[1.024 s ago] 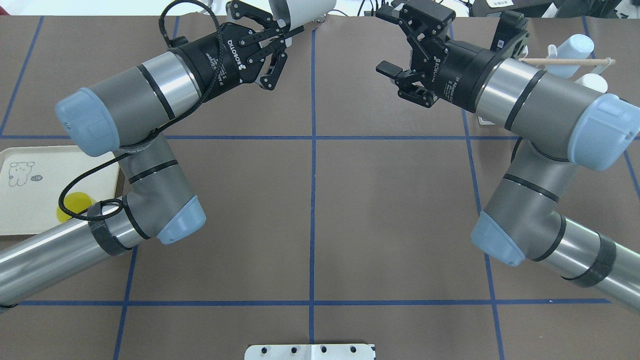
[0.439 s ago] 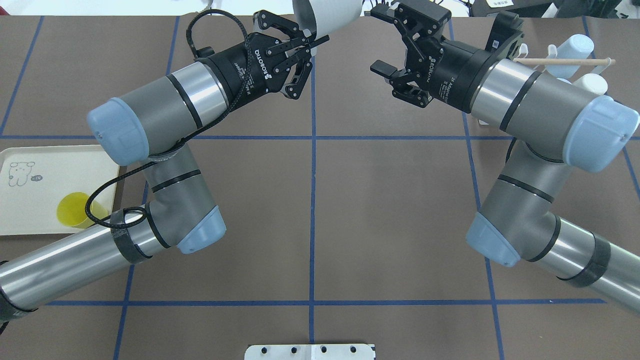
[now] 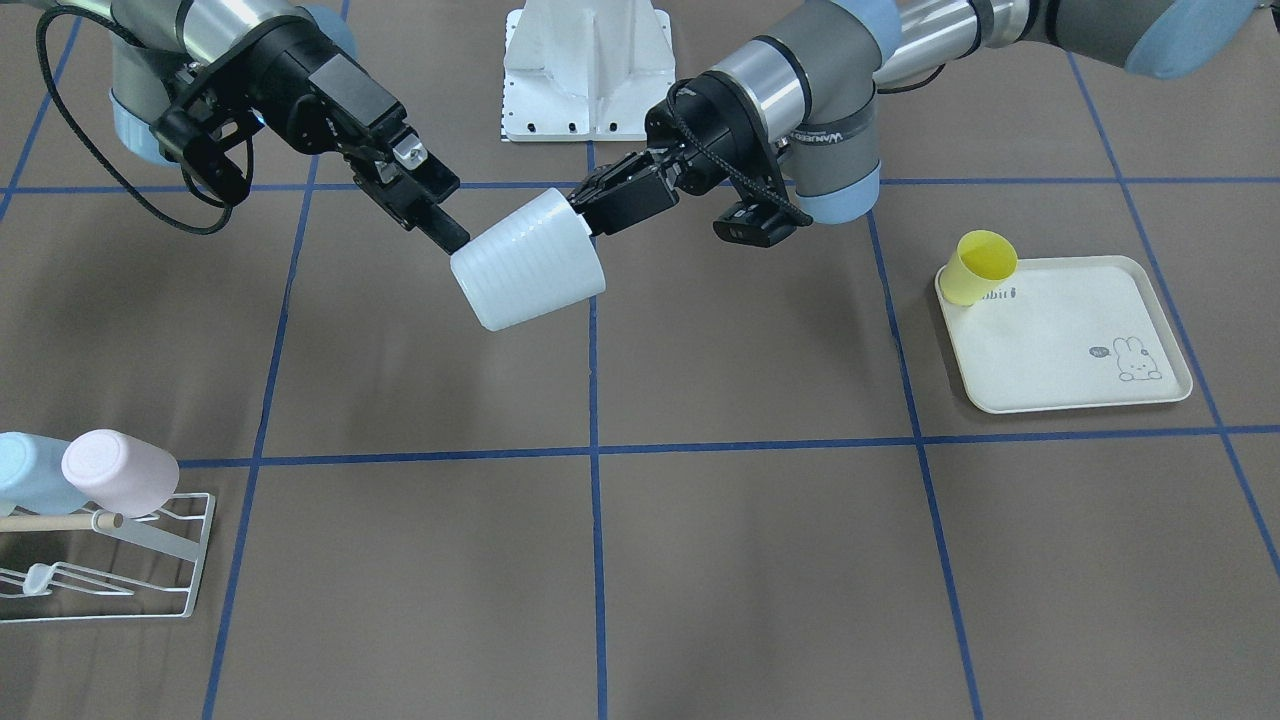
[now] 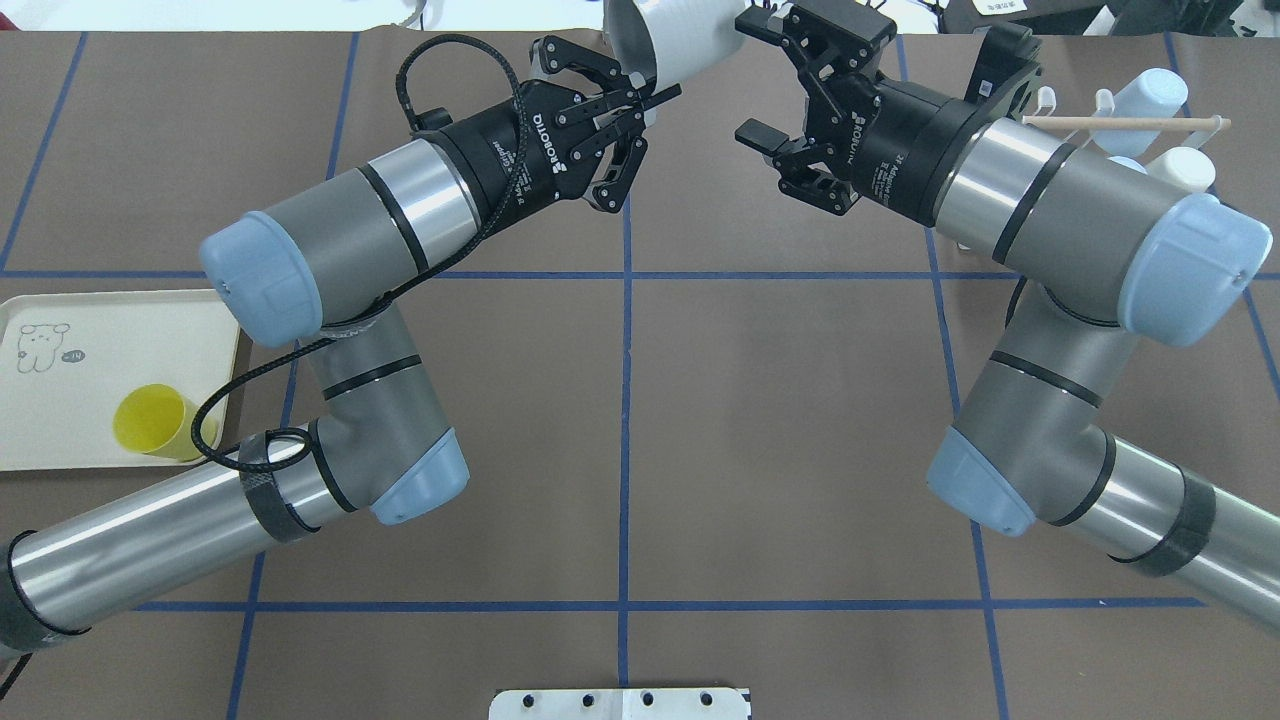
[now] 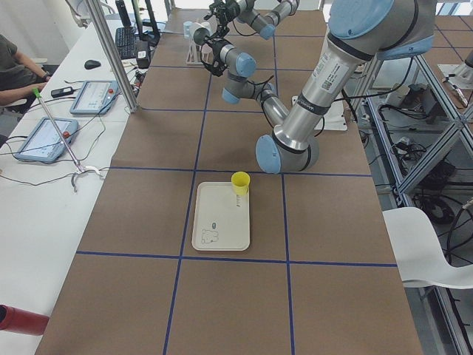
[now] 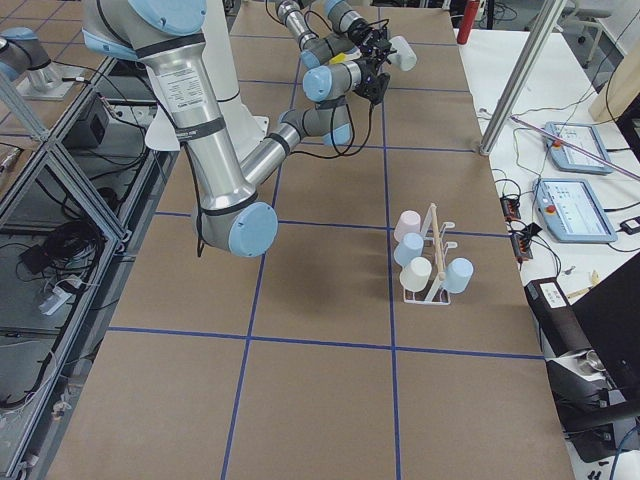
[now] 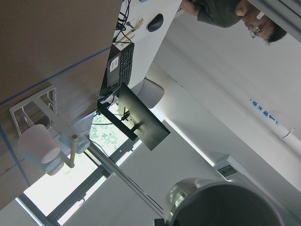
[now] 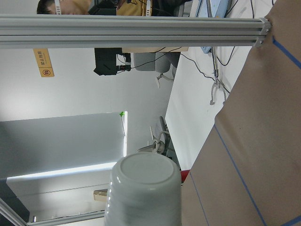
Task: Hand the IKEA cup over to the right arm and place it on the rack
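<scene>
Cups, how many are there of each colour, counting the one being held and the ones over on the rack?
White cups: 2
Light blue cups: 2
Pink cup: 1
Yellow cup: 1
Total: 6

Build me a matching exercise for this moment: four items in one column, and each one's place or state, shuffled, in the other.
Column 1
1. white cup
2. yellow cup
3. pink cup
4. right gripper

Column 2
A. on the rack
B. open, holding nothing
C. held by the left gripper
D. on the tray

Pairs: 1-C, 2-D, 3-A, 4-B
</scene>
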### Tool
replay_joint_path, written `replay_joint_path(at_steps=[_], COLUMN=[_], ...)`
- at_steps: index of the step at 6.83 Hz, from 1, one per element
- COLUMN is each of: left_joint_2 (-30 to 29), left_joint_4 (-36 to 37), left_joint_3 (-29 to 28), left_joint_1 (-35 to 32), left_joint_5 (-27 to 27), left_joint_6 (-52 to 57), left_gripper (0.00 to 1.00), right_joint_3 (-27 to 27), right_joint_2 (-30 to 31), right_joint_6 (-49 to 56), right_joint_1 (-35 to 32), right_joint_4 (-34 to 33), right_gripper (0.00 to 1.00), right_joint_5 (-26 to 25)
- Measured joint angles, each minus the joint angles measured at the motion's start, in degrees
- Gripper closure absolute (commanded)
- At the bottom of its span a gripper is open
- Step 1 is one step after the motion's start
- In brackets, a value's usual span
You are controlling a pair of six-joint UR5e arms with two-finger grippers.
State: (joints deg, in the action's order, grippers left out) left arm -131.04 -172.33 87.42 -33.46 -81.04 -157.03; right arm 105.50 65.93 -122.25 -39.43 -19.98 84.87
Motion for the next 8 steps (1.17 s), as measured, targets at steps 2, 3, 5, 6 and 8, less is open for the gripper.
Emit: replay_joint_path(at_steps=[2, 3, 5, 6, 8], left_joint_2=[-0.26, -0.55, -1.29, -1.43, -1.49], left_joint_4=[-0.02, -0.02, -0.02, -0.02, -0.02], left_joint_3=[0.03, 0.03, 0.06, 0.09, 0.1], left_joint_1=[1.65, 2.58, 3.8, 4.2, 4.88], left_joint_5=[1.48, 2.51, 3.65, 3.87, 4.24], left_joint_6=[-0.03, -0.03, -0.03, -0.03, -0.03], left_gripper=[1.0, 1.0, 1.0, 1.0, 1.0], right_joint_3=[-0.03, -0.03, -0.03, -0.03, -0.09], right_joint_2=[-0.01, -0.01, -0.01, -0.01, -0.01], right_joint_6=[0.07, 0.08, 0.08, 0.08, 0.08], right_joint_1=[0.05, 0.05, 0.06, 0.09, 0.13], right_joint_4=[-0.2, -0.22, -0.32, -0.37, -0.43], right_gripper=[0.0, 0.0, 0.0, 0.0, 0.01], right_joint_5=[-0.55, -0.8, -0.94, -0.99, -1.04])
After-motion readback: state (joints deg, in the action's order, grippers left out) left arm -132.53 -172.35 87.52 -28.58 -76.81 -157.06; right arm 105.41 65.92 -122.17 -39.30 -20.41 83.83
